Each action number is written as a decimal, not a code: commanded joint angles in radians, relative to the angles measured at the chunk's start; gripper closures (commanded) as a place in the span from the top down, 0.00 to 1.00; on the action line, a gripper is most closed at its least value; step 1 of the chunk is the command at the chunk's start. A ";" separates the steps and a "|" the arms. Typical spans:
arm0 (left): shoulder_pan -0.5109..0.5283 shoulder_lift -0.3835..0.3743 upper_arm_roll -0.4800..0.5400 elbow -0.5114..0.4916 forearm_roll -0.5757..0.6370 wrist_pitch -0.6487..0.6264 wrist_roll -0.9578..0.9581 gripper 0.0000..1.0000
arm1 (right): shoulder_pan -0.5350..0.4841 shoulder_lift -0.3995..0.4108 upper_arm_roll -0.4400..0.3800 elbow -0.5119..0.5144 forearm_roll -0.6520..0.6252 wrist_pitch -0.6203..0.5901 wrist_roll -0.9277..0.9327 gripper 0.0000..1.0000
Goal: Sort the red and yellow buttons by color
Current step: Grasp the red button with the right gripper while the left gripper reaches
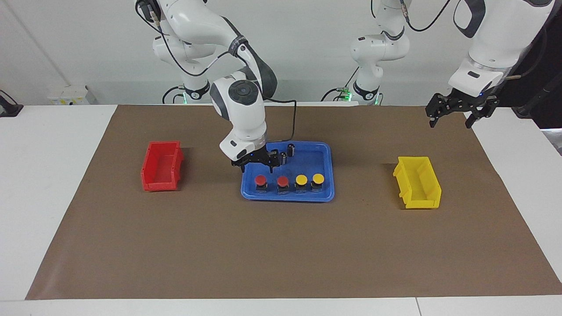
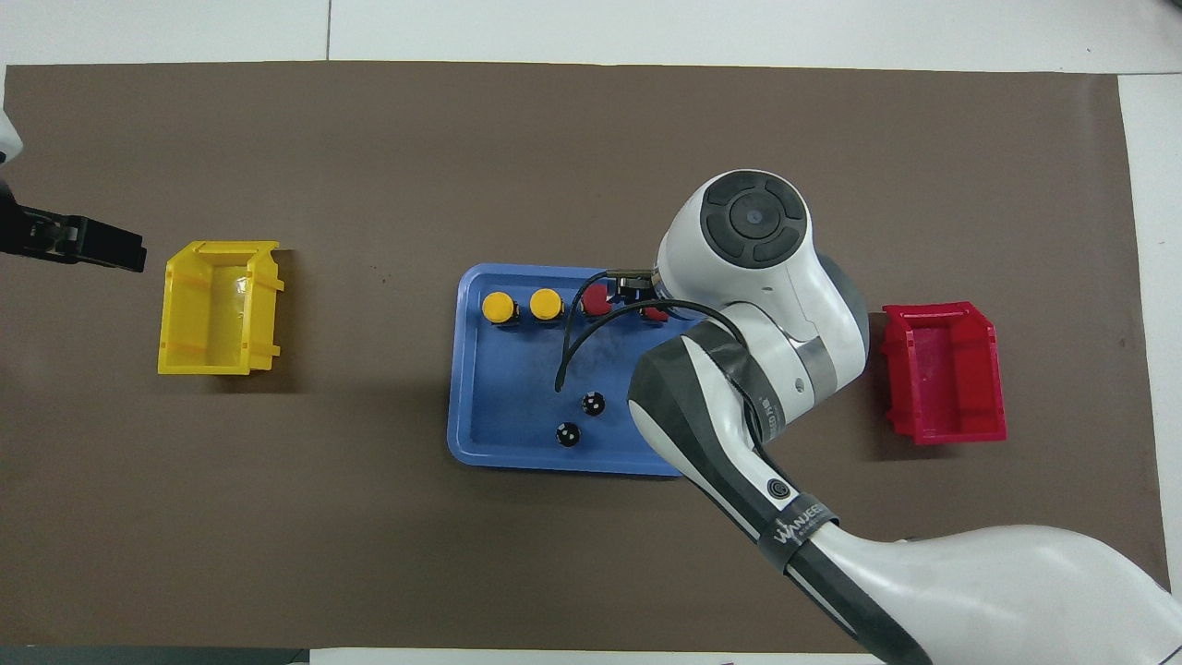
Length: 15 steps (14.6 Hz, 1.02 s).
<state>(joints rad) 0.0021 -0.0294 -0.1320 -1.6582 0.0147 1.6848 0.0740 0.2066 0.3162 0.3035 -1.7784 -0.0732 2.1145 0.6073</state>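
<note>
Four buttons stand in a row in the blue tray (image 1: 322, 194), along its edge farther from the robots. The two red buttons (image 1: 261, 180) (image 1: 282, 181) are toward the right arm's end, and the two yellow buttons (image 1: 301, 179) (image 1: 318, 178) are toward the left arm's end. My right gripper (image 1: 257, 166) is open and empty, low over the tray just above the red buttons. In the overhead view my right arm partly hides the red buttons (image 2: 597, 298); the yellow buttons (image 2: 499, 307) show fully. My left gripper (image 1: 451, 119) is moving, open and raised beside the yellow bin.
A red bin (image 1: 161, 166) stands on the brown mat toward the right arm's end, and a yellow bin (image 1: 417, 182) toward the left arm's end. Two small dark cylinders (image 1: 290, 149) (image 1: 284, 158) stand in the tray, nearer to the robots than the buttons.
</note>
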 commanded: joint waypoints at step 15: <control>-0.396 0.229 0.008 -0.209 -0.053 0.463 -0.621 0.84 | 0.000 0.050 0.006 -0.041 -0.079 0.128 0.025 0.74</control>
<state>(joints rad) -0.3607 0.1936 -0.1381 -1.8572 -0.0234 2.1206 -0.5114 0.2084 0.3665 0.3048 -1.8100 -0.1252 2.2215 0.6075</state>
